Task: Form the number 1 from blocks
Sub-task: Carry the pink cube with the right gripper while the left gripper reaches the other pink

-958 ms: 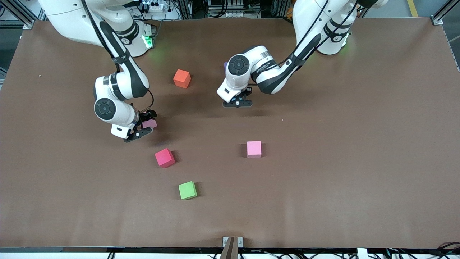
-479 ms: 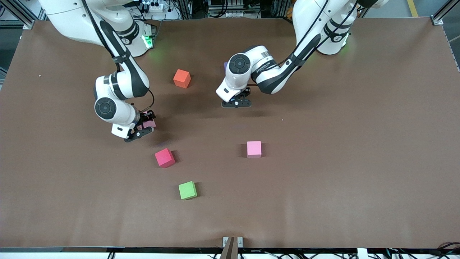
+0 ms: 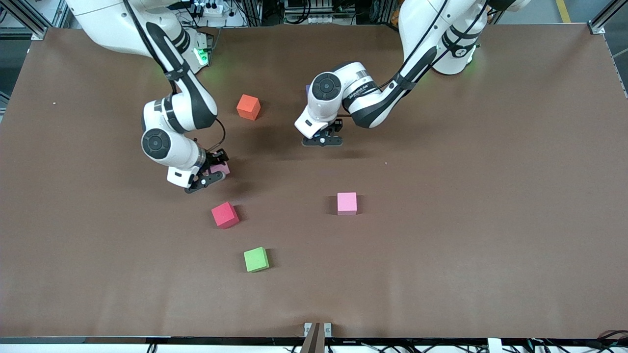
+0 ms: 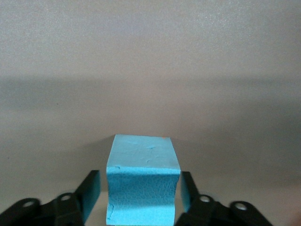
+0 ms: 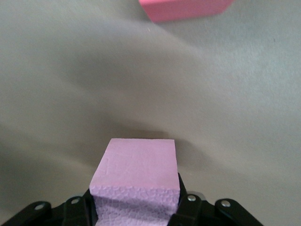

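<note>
My right gripper [image 3: 212,175] is shut on a pink block [image 3: 220,168] [image 5: 136,181] and holds it just above the table, beside the red cube [image 3: 225,214]. My left gripper [image 3: 322,140] [image 4: 140,188] is low over the table's middle. Its fingers [image 4: 91,190] stand open on either side of the sky blue block [image 4: 143,183], which rests on the table. A second pink block [image 3: 347,203] and the green block [image 3: 256,259] lie nearer the front camera. A sliver of the purple block [image 3: 307,90] shows by the left arm's wrist.
An orange cube [image 3: 248,107] lies between the two arms, nearer their bases. The red cube [image 5: 186,9] also shows in the right wrist view, ahead of the held block. The brown table [image 3: 466,220] is bare toward the left arm's end.
The right gripper closed on the pink block and carried it a short way toward the left arm's end of the table. The left arm has hardly moved.
</note>
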You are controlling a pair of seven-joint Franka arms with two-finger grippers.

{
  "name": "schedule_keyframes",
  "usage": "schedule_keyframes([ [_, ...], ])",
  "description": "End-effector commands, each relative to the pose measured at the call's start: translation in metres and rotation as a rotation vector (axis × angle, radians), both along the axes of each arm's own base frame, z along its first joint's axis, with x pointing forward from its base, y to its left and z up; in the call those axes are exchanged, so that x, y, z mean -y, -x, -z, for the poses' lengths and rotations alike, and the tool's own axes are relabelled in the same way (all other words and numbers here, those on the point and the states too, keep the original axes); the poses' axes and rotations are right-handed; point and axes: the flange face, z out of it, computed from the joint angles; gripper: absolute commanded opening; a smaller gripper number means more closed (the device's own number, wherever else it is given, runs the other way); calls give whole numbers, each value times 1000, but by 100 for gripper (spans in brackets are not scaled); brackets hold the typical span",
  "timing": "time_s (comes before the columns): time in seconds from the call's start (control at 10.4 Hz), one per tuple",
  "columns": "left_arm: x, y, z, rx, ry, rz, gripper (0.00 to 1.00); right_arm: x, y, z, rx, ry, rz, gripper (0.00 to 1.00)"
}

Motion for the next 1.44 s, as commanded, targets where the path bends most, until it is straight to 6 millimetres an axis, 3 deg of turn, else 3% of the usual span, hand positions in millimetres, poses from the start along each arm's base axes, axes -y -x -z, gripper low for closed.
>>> schedule_keyframes([
  [0.0, 1, 3, -6, 31, -1, -10, 100, -45, 2, -15, 13, 5, 67, 0],
  [0.1, 4, 6, -13, 31, 5, -12, 100, -64, 1, -14, 16, 12, 107, 0],
  [0.29, -13, -17, -54, 71, 5, -62, 100, -108, 3, -13, 20, 23, 173, 0],
  [0.58, -70, -71, -125, 142, -7, -70, 100, -176, 6, -10, 28, 28, 274, 0],
  [0.77, -121, -113, -156, 198, -10, -5, 100, -229, 7, -7, 24, 32, 350, 0],
  [1.05, -189, -166, -170, 237, -7, 31, 100, -303, 23, 6, 38, 21, 389, 0],
  [1.34, -238, -220, -180, 284, 9, 76, 100, -326, 43, 22, 27, 35, 388, 0],
])
